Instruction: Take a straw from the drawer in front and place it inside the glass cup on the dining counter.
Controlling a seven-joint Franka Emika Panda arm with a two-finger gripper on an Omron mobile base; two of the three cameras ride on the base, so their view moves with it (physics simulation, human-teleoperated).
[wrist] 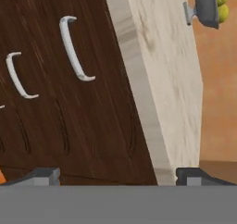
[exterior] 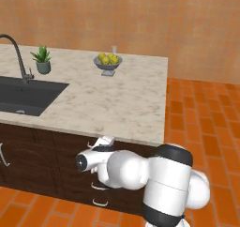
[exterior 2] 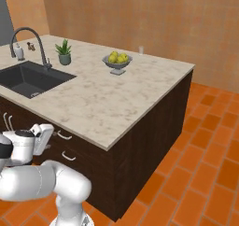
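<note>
My gripper (wrist: 118, 174) stands wide apart and empty at the bottom of the hand view, facing the shut drawer (wrist: 99, 107). I should centre on its handle (wrist: 74, 49), upper left, before closing. The straw presumably lies inside, hidden.

Beige grey-veined dining counter (exterior: 108, 104)

Counter (exterior: 117, 104): beige marble-look stone, grey-veined, smooth, matt. Drawer (wrist: 88, 112): dark-brown wood, visible grain, low sheen; handle (wrist: 74, 49) curved silver metal, polished. Sink (exterior 2: 28, 78): dark grey, matt; faucet (exterior 2: 32, 40) dark metal. Bowl (exterior: 108, 64): grey, metallic look. Cup (exterior 2: 140, 50): clear glass. Floor (exterior 2: 205, 164): orange tile. Wall (exterior: 140, 19): orange, mottled, matt.
</note>
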